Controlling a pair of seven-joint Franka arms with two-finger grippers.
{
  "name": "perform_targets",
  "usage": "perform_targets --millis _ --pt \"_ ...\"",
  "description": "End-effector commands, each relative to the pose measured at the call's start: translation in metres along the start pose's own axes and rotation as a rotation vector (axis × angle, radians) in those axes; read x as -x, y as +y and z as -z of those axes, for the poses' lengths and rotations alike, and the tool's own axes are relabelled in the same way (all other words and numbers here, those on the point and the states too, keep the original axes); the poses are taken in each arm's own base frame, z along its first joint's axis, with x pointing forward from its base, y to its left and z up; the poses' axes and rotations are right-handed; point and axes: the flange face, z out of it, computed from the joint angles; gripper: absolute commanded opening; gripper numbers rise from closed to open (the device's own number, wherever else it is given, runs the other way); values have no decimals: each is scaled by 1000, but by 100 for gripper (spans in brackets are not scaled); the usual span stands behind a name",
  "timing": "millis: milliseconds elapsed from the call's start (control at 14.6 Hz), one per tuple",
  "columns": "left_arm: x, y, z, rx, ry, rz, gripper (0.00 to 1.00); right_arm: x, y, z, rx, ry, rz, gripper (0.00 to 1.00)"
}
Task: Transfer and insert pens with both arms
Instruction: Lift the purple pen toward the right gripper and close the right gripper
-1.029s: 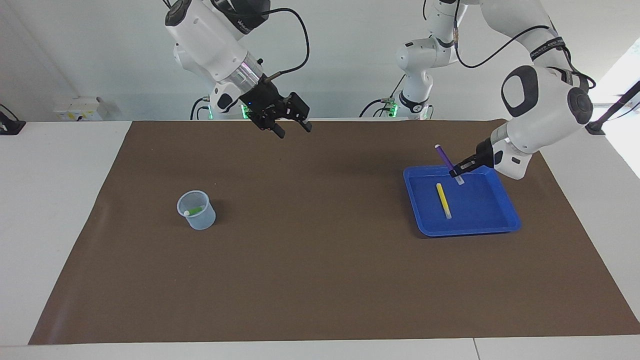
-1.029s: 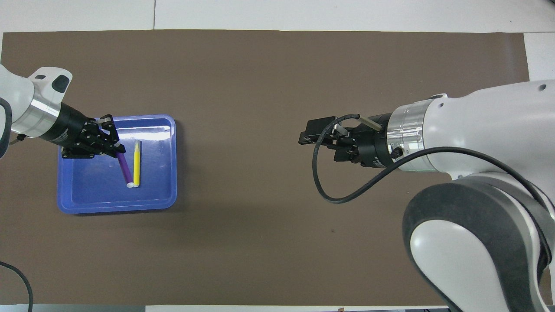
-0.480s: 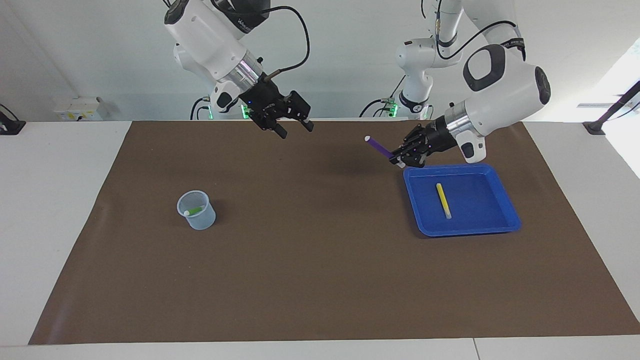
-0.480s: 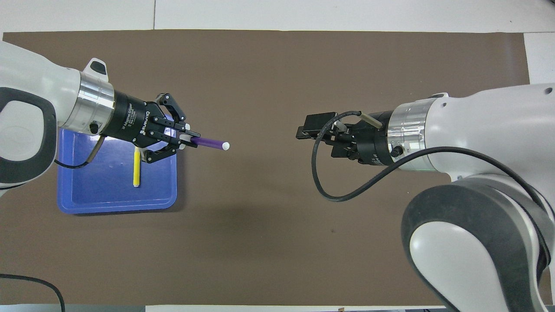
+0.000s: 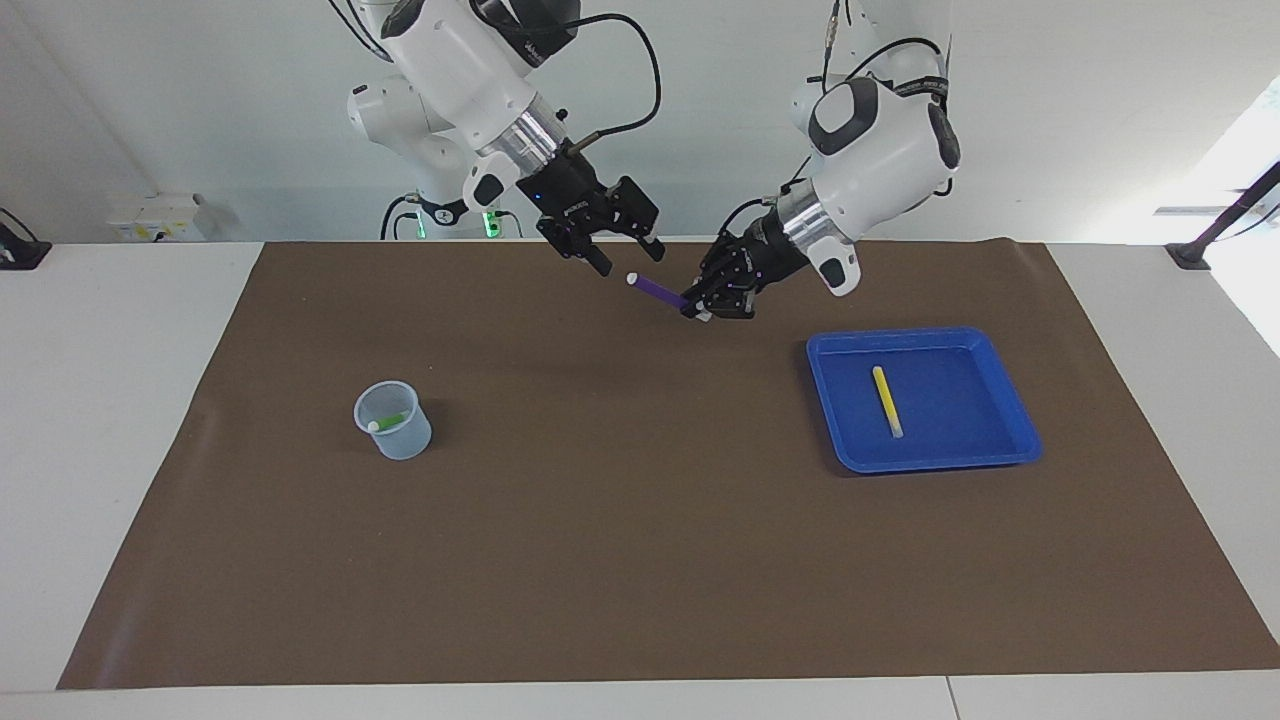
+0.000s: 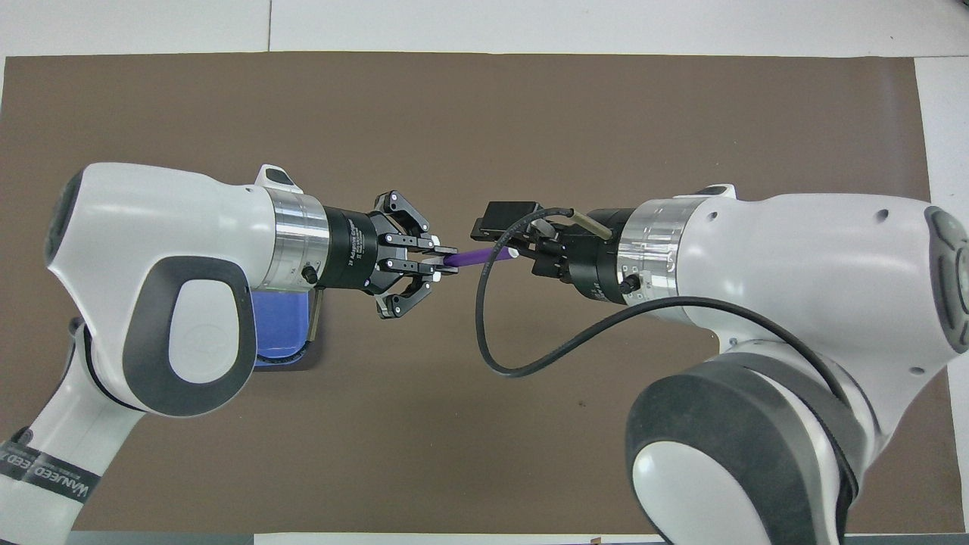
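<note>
I've swung my left gripper (image 5: 700, 307), fingers pinching the slim purple marker pen (image 5: 657, 291), away from the blue plastic tray (image 5: 1005, 385) toward my right gripper's (image 5: 625, 254) spread fingers, so handover looks imminent.

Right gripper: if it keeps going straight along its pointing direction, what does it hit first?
Probably the purple pen: its pale tip points at the right gripper, whose jaws stand open. The left gripper holds the pen's other end above the brown mat. Depth alignment is uncertain.

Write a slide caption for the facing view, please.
Left pincer offers the purple pen to the open right pincer.
</note>
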Motion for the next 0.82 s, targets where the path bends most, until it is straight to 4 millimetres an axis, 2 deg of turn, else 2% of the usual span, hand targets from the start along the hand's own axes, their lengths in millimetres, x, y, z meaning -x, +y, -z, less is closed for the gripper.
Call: perform_targets --millis 0,137,755 --pt "-8 -16 11 42 -42 64 0 0 9 2 -18 16 -14 91" --pt "-12 -18 10 51 -60 89 0 -1 10 2 -18 18 15 78" --pt "-9 -23 10 83 -107 121 0 2 13 -1 -8 8 28 77"
